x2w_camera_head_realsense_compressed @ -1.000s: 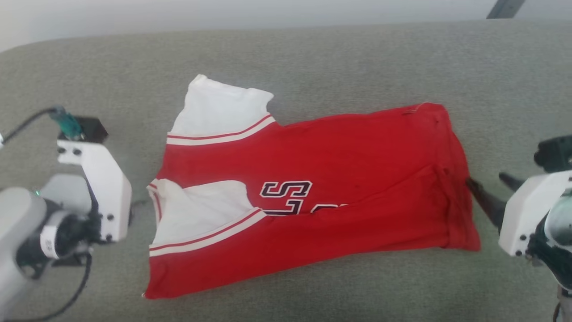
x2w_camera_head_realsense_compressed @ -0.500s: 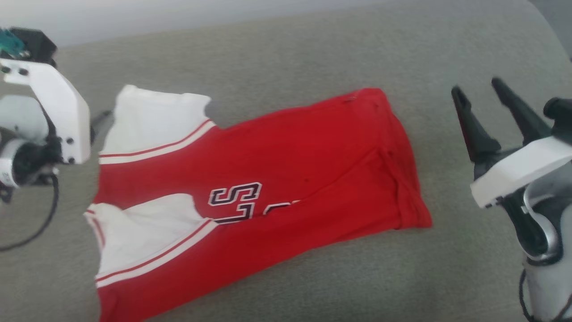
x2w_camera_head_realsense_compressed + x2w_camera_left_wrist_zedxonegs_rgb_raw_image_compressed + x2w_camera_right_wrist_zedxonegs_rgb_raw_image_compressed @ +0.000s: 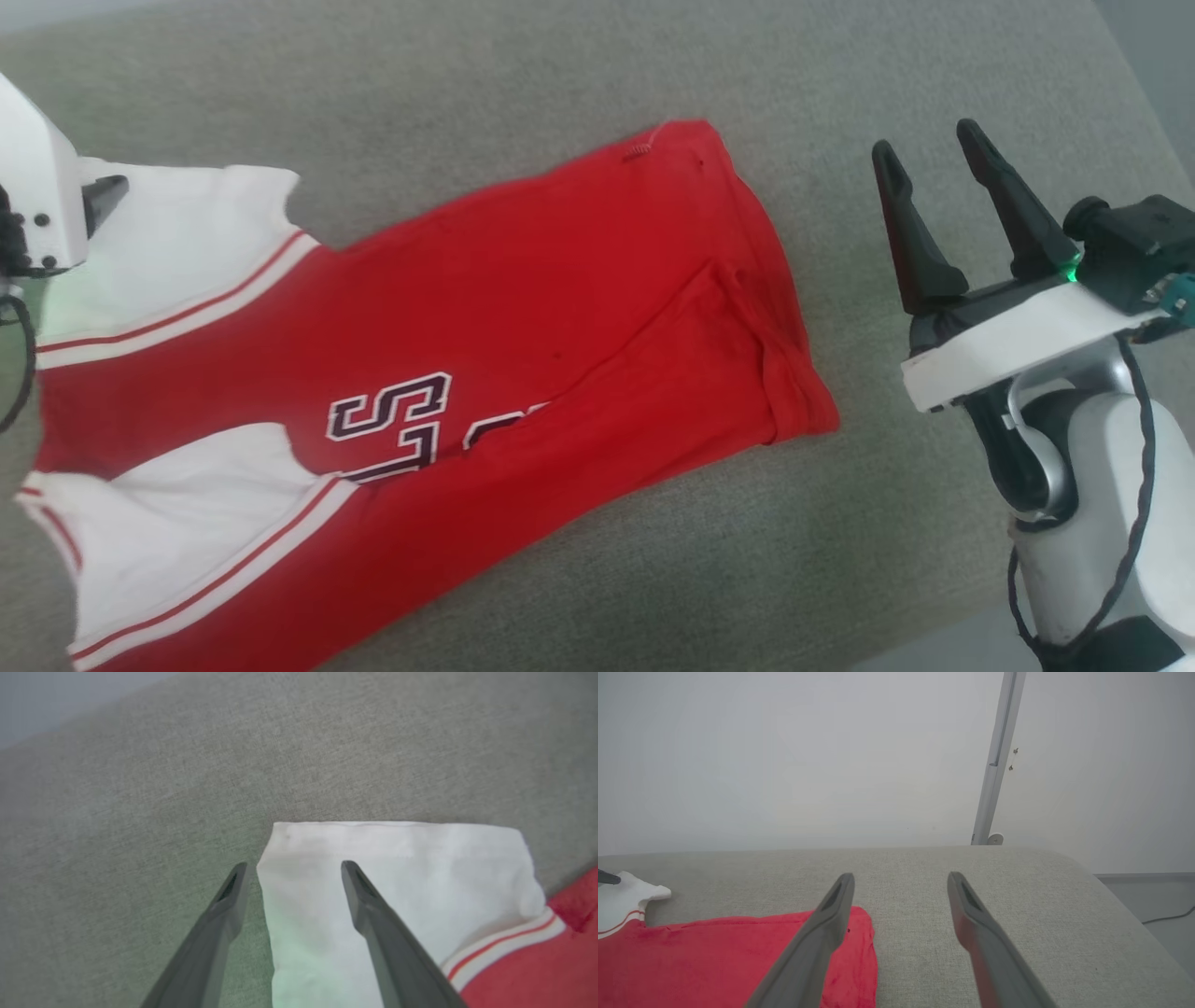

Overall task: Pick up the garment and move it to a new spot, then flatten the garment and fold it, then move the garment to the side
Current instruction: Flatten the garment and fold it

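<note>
The head camera has been swung, so the shift of the garment [image 3: 523,308] across the picture is not counted as its own move. Within the last second the right claw [image 3: 924,138] has been drawn off the hem. It is now held wide open and empty, clear to the right of the cloth. The left claw [image 3: 294,864] has been brought to the far white sleeve [image 3: 397,858], its jaws wide astride the sleeve's corner; contact cannot be told. The garment lies partly folded on the grey counter [image 3: 560,75], so a sleeve fold is judged to be next.
</note>
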Motion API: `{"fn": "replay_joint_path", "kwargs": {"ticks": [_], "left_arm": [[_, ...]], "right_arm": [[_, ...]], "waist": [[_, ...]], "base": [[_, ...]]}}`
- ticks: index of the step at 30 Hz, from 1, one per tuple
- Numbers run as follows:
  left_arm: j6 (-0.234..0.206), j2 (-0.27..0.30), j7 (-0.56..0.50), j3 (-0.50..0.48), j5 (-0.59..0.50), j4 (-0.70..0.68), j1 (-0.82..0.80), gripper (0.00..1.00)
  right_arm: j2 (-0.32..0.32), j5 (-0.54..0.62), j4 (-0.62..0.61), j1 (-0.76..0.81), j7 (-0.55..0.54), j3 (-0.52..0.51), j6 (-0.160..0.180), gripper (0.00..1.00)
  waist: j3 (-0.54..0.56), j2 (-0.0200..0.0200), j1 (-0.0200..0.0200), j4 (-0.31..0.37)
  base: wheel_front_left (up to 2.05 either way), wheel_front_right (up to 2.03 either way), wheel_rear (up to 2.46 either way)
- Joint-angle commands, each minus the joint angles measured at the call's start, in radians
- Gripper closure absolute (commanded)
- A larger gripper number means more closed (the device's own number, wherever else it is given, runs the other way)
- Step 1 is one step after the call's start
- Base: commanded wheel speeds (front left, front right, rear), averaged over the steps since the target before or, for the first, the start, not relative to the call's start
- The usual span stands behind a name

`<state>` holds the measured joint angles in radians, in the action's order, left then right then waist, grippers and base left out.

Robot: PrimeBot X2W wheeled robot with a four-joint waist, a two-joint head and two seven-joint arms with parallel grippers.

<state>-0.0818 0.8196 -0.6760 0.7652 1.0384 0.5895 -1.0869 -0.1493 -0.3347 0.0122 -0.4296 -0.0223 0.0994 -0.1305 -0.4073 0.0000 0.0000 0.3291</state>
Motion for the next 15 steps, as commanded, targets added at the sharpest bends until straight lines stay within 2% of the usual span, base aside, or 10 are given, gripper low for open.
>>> {"fn": "replay_joint_path", "kwargs": {"ticks": [1, 7, 8, 9, 10, 15], "left_arm": [[0.007, -0.003, -0.017, 0.007, -0.012, 0.032, -0.022, 0.00], [-0.001, -0.033, -0.076, 0.031, -0.022, 0.159, -0.051, 0.00], [0.002, -0.043, -0.088, 0.034, -0.012, 0.179, -0.048, 0.15], [0.012, -0.053, -0.090, 0.038, -0.011, 0.193, -0.048, 0.84], [0.010, -0.062, -0.091, 0.038, -0.007, 0.211, -0.048, 1.00], [0.033, -0.100, -0.097, 0.051, -0.013, 0.269, -0.069, 1.00]], "right_arm": [[0.006, -0.003, 0.008, -0.013, 0.008, 0.010, 0.000, 0.00], [-0.002, -0.020, 0.020, -0.039, -0.015, 0.045, 0.000, 0.00], [-0.002, -0.025, 0.027, -0.043, -0.022, 0.047, 0.000, 0.00], [-0.005, -0.027, 0.031, -0.051, -0.030, 0.052, 0.000, 0.00], [-0.006, -0.032, 0.037, -0.060, -0.040, 0.055, 0.000, 0.00], [-0.019, -0.056, 0.088, -0.129, -0.101, 0.072, 0.000, 0.00]], "waist": [[-0.028, 0.0000, 0.0000, 0.019], [-0.060, 0.0000, 0.0000, 0.025], [-0.065, 0.0000, 0.0000, 0.024], [-0.069, 0.0000, 0.0000, 0.021], [-0.072, 0.0000, 0.0000, 0.019], [-0.084, 0.0000, 0.0000, -0.004]], "base": [[0.00, 0.00, 0.00], [0.00, 0.00, 0.00], [0.00, 0.00, 0.00], [0.00, 0.00, 0.00], [0.00, 0.00, 0.00], [0.00, 0.00, 0.00]]}}
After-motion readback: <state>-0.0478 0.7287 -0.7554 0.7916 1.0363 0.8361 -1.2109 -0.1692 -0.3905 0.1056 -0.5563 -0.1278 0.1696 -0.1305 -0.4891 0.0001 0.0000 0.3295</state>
